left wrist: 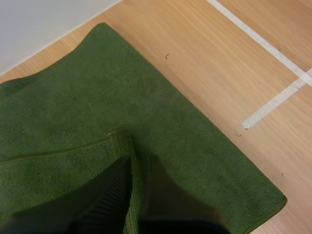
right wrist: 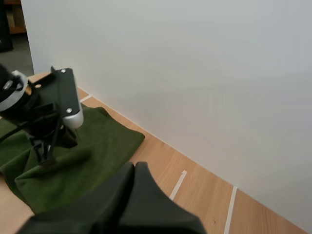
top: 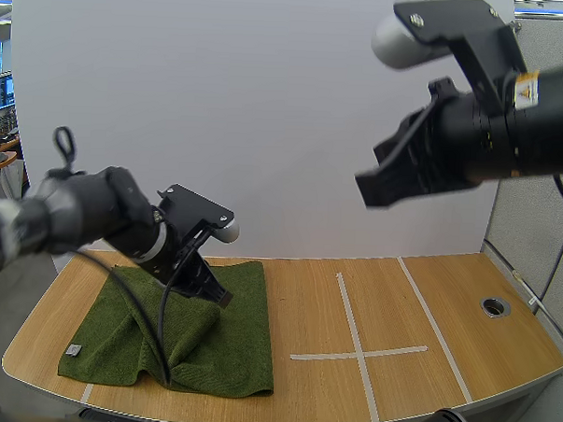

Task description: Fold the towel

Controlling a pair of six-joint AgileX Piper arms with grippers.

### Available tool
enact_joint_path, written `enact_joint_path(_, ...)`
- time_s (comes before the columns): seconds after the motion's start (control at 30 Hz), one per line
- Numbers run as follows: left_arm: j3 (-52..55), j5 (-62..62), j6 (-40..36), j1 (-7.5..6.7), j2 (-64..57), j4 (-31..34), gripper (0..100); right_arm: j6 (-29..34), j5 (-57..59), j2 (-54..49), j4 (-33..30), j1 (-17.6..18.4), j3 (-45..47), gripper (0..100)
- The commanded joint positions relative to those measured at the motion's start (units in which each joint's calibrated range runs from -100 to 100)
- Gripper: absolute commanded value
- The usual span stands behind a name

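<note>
A dark green towel (top: 233, 354) lies partly folded on the left half of the wooden table (top: 324, 306), its top layer bunched into a ridge. My left gripper (top: 220, 299) is low over the towel's middle. In the left wrist view its fingertips (left wrist: 139, 163) hang closed and empty over the towel (left wrist: 161, 112) beside a doubled edge. My right gripper (top: 371, 189) hangs high above the table's right half, away from the cloth. Its fingers (right wrist: 135, 165) lie together as one dark wedge. Beyond them sit the towel (right wrist: 102, 151) and the left gripper (right wrist: 46, 158).
A white tape cross (top: 358, 353) and a slanted tape line (top: 436, 321) mark the bare wood right of the towel. A round metal grommet (top: 494, 305) sits near the right edge. A white panel (top: 266, 126) stands along the table's back.
</note>
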Motion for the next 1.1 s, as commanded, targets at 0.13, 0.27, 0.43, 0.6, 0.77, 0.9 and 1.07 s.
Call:
enact_joint_path(0.13,-11.6,2.9,0.8,-0.16,21.8,-3.6,100,-1.3,0.0,-5.2,-0.3,-1.3,9.3,0)
enact_joint_path(0.27,-14.7,3.6,0.4,-0.16,26.6,-4.5,100,-1.4,0.0,-5.5,-0.3,-1.5,10.3,0)
enact_joint_path(0.43,-17.1,0.7,0.4,-0.16,30.8,-3.2,100,-1.4,0.0,-5.5,-0.3,-1.5,10.3,0)
enact_joint_path(0.6,-18.6,0.8,0.6,-0.16,36.2,-1.5,100,-1.5,0.0,-5.5,-0.3,-1.5,10.2,0)
enact_joint_path(0.77,-18.9,0.0,1.0,-0.16,39.4,-0.2,100,-1.9,0.0,-5.5,-0.3,-1.5,10.2,0)
enact_joint_path(0.9,-18.9,-2.4,1.3,-0.16,40.7,0.5,100,-2.2,0.0,-5.5,-0.3,-1.5,10.2,0)
enact_joint_path(1.07,-19.0,-3.1,1.5,-0.16,42.2,0.5,100,-2.2,0.0,-5.5,-0.3,-1.5,10.2,0)
